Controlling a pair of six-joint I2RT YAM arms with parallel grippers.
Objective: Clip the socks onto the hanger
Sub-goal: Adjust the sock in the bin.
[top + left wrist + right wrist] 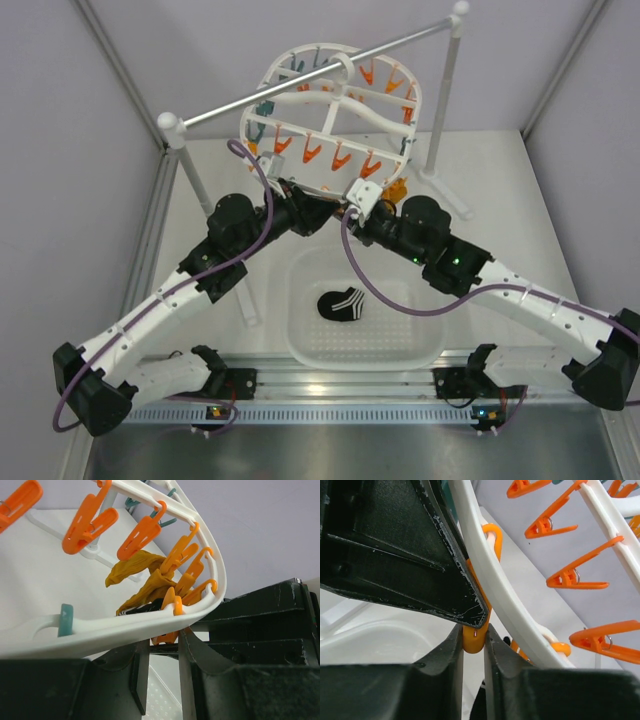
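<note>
The white oval hanger (330, 112) hangs from the rod with orange clothespins all round it. Both grippers meet under its near rim (125, 630). My right gripper (473, 632) is shut on the rounded end of an orange clothespin (474, 641). The left gripper (162, 641) has its fingers part way apart, their tips hidden behind the rim, with an orange pin (165, 637) showing between them. Two mustard socks (145, 577) hang clipped on the frame. A black striped sock's edge (140, 610) shows just over the rim. Another black striped sock (343, 304) lies in the basket.
A white perforated basket (425, 350) sits between the two arm bases. The silver rod (300, 85) rests on white posts (180, 150) at the back. Grey walls close in both sides. Teal pins (66, 620) hang on the hanger's far side.
</note>
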